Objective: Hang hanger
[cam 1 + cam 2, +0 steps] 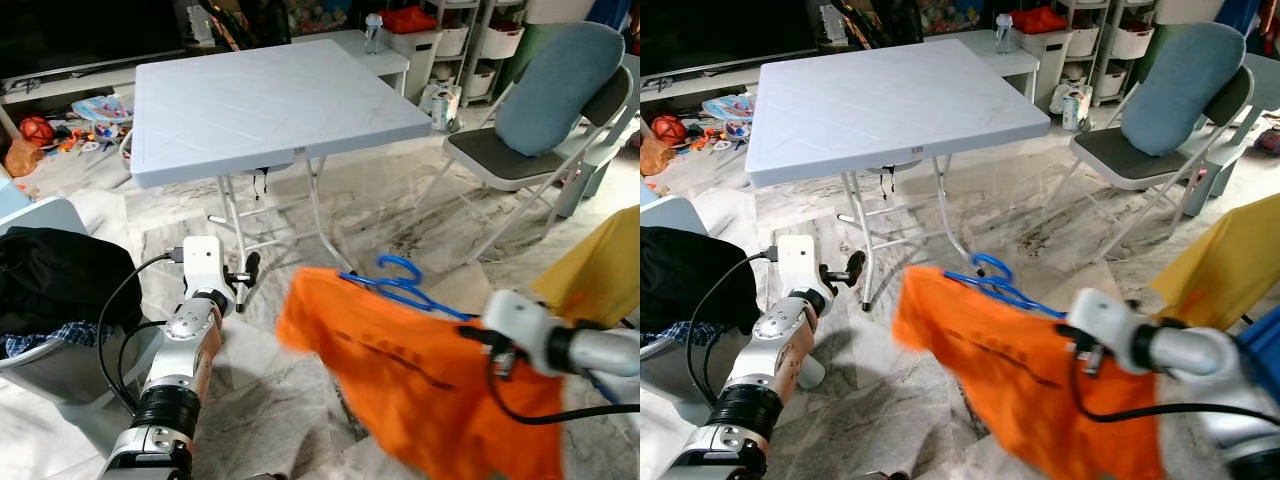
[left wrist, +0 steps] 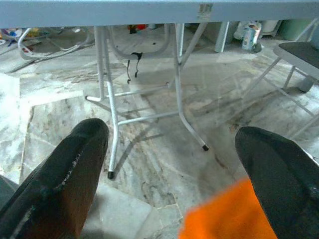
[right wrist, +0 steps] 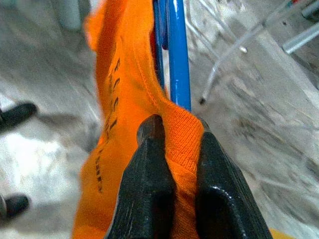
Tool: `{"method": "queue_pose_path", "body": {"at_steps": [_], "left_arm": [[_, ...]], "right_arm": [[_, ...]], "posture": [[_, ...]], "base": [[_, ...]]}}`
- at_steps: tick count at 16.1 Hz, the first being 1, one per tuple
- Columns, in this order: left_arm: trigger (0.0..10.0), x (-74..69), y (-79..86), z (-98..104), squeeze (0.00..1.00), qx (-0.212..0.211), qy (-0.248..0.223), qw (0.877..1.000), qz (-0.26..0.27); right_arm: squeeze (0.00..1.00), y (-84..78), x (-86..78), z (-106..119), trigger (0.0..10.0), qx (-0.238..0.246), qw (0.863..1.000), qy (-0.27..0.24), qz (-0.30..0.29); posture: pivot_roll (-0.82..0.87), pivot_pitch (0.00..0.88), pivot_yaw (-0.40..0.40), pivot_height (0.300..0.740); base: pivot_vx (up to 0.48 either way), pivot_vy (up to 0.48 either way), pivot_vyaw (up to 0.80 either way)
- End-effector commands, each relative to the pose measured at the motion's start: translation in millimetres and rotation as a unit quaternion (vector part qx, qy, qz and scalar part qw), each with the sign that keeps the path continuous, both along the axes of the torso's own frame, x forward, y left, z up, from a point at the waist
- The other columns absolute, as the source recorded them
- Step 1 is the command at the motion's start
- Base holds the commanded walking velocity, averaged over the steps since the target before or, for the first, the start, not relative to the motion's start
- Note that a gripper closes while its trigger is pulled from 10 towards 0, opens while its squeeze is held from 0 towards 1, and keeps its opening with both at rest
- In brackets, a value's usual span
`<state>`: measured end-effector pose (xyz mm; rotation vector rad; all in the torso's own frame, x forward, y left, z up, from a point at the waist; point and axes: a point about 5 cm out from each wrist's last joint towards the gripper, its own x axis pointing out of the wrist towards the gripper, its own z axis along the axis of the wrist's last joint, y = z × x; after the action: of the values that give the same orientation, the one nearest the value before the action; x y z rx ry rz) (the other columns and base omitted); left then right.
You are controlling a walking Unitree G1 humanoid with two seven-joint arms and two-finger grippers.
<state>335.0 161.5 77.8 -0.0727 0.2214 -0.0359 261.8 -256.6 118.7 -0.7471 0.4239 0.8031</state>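
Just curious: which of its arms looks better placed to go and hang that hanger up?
Probably the right: its end effector is shut on the orange shirt draped over the blue hanger. The left end effector is open, holding nothing.

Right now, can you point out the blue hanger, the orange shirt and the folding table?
blue hanger [image 1: 398, 266]: left eye view, on its hook.
orange shirt [image 1: 420, 385]: left eye view, on the middle of the cloth.
folding table [image 1: 265, 100]: left eye view, on the bare tabletop.
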Motion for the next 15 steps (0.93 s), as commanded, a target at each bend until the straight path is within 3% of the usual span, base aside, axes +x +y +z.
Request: {"method": "queue_pose_path", "body": {"at_steps": [1, 3, 4, 5, 6, 7, 8, 9, 11, 12, 14, 15], "left_arm": [[10.0, 3.4, -0.7, 3.8, 0.00, 0.007, -0.005, 1.000, -0.001], [10.0, 3.5, -1.0, 3.9, 0.00, 0.007, -0.004, 1.000, -0.002], [10.0, 2.1, -33.5, 5.8, 0.00, -0.030, -0.004, 0.999, -0.045], [10.0, 1.1, -52.2, 11.0, 0.00, -0.062, -0.014, 0.995, -0.078], [10.0, 0.8, -61.4, 16.7, 0.67, -0.068, -0.032, 0.993, -0.094], [10.0, 0.9, -67.9, 21.2, 1.00, -0.075, -0.047, 0.990, -0.111], [10.0, 0.4, -75.1, 25.8, 1.00, -0.088, -0.060, 0.985, -0.134], [10.0, 3.5, -77.5, 27.3, 1.00, -0.073, -0.062, 0.987, -0.129], [10.0, 9.2, -78.7, 34.4, 1.00, -0.068, -0.069, 0.988, -0.122], [10.0, 13.1, -78.4, 44.4, 0.00, -0.091, -0.089, 0.985, -0.119], [10.0, 16.8, -83.4, 56.6, 0.00, -0.137, -0.100, 0.978, -0.123], [10.0, 16.0, -86.4, 57.4, 0.00, -0.138, -0.100, 0.977, -0.131]], "right_arm": [[0.00, -3.5, 8.0, 15.1, 10.0, -0.002, 0.999, -0.035, -0.003], [0.00, -3.8, 9.0, 15.9, 10.0, 0.000, 0.999, -0.037, -0.007], [0.00, 21.5, 30.2, 25.5, 10.0, 0.058, 0.992, -0.100, -0.058], [0.00, 40.8, 34.2, 29.3, 10.0, 0.110, 0.985, -0.112, -0.065], [0.00, 53.7, 34.9, 30.6, 10.0, 0.142, 0.981, -0.114, -0.069], [0.00, 61.9, 33.3, 29.8, 10.0, 0.159, 0.979, -0.111, -0.060], [0.00, 71.6, 30.1, 27.7, 10.0, 0.177, 0.978, -0.104, -0.044], [0.00, 77.5, 28.3, 24.1, 10.0, 0.187, 0.977, -0.099, -0.037], [0.00, 80.6, 26.4, 22.6, 10.0, 0.187, 0.977, -0.096, -0.041], [0.00, 80.9, 25.8, 24.1, 10.0, 0.194, 0.976, -0.092, -0.047], [0.00, 82.6, 27.0, 22.1, 10.0, 0.190, 0.976, -0.095, -0.056], [0.00, 86.0, 27.4, 21.2, 10.0, 0.194, 0.975, -0.095, -0.058]], "posture": [[-0.14, 0.000, 0.050, 0.740], [-0.14, 0.000, 0.050, 0.740], [-0.13, 0.000, 0.049, 0.740], [-0.13, 0.000, 0.049, 0.740], [-0.13, 0.000, 0.048, 0.740], [-0.13, 0.000, 0.048, 0.740], [-0.13, 0.000, 0.048, 0.740], [-0.13, 0.000, 0.049, 0.740], [-0.13, 0.000, 0.051, 0.740], [-0.14, 0.000, 0.055, 0.740], [-0.14, 0.000, 0.057, 0.740], [-0.14, 0.000, 0.059, 0.740]], "base": [[0.000, 0.000, 0.00], [0.000, 0.000, 0.00], [0.000, 0.000, 0.00], [0.000, 0.000, 0.00], [0.000, 0.000, 0.00], [0.000, 0.000, 0.00], [0.000, 0.000, 0.00], [0.000, 0.000, 0.00], [0.000, 0.000, 0.00], [0.000, 0.000, 0.00], [0.000, 0.000, 0.00], [0.000, 0.000, 0.00]]}}
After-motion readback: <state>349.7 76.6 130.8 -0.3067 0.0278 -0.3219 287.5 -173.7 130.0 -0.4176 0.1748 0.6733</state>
